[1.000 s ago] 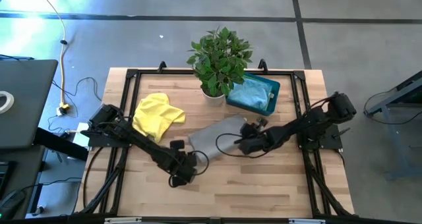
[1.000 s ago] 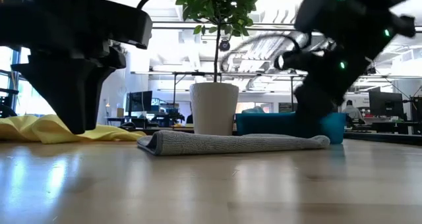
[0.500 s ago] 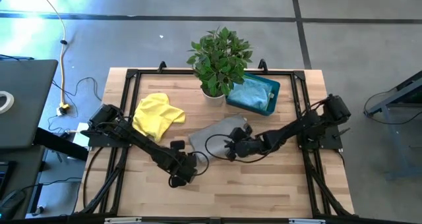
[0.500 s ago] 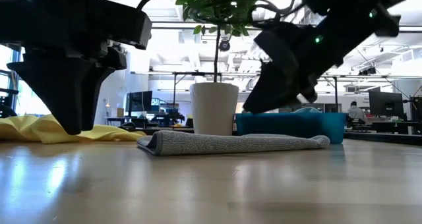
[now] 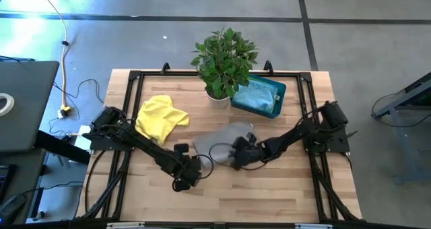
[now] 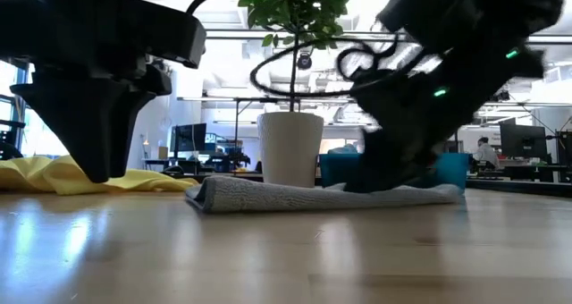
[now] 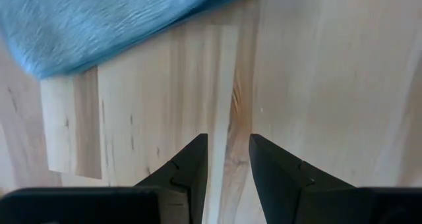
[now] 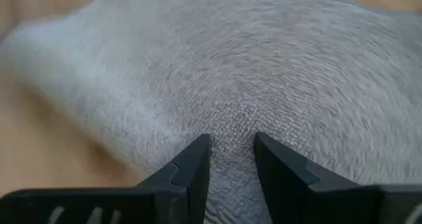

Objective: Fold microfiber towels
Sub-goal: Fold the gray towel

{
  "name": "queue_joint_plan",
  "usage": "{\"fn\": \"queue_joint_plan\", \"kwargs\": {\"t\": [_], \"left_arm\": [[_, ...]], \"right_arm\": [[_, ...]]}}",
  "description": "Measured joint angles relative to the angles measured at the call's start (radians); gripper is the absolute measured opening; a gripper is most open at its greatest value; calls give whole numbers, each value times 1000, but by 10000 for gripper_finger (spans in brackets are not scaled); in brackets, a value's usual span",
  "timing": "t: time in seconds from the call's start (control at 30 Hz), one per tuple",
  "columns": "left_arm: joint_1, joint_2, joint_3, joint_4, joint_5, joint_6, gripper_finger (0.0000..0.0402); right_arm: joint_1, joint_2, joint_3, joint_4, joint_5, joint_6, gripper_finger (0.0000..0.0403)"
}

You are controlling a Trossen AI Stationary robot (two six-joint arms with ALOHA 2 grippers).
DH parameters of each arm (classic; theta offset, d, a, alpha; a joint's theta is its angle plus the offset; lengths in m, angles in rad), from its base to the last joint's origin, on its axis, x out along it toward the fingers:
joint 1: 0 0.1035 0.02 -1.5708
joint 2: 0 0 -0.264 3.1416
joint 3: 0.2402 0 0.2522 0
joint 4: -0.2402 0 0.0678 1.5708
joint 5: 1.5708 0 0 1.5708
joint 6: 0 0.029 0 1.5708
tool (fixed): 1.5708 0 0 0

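Note:
A grey towel (image 5: 219,136) lies folded flat on the wooden table, seen edge-on in the low view (image 6: 295,195). My right gripper (image 5: 236,155) is down at the towel's near right part (image 8: 231,66), its fingers a little apart. My left gripper (image 5: 183,180) hangs open over bare wood, pointing down just off the towel's near left corner (image 7: 99,26), with nothing between its fingers (image 7: 227,141). A yellow towel (image 5: 160,118) lies crumpled at the far left. A light blue towel (image 5: 256,94) sits in the teal bin. My right gripper comes at the grey towel slanting down from the table's right. Its fingertips (image 8: 194,151) are at the towel's upper surface (image 8: 231,118), and in the low view the gripper (image 6: 389,181) reaches the cloth. No fold is pinched. The towel lies flat on the table.
A potted plant (image 5: 224,57) stands at the far middle, with the teal bin (image 5: 279,89) to its right. A black frame (image 5: 135,81) runs around the table's edge. Bare wood (image 5: 269,195) lies along the near side.
My right gripper has moved toward the table's left and near edge and come down, from above the grey towel's right end onto its near right part, turning as it went. Its finger gap looks unchanged. The left arm has kept still.

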Motion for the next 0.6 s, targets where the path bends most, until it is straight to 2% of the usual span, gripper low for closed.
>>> {"fn": "queue_joint_plan", "kwargs": {"t": [0.17, 0.3, 0.47, 0.6], "left_arm": [[0, 0, 0, 0, 17, 28, 100], [0, 0, 0, 0, 16, 34, 101], [3, 0, 0, 1, 12, 60, 100], [3, 0, 0, 0, 11, 117, 100]], "right_arm": [[61, -80, -2, -152, -109, -122, 112], [99, -152, -5, -265, -114, -143, 112], [142, -183, -5, -96, -62, -178, 112], [183, -125, -3, 117, 17, -295, 112]]}}
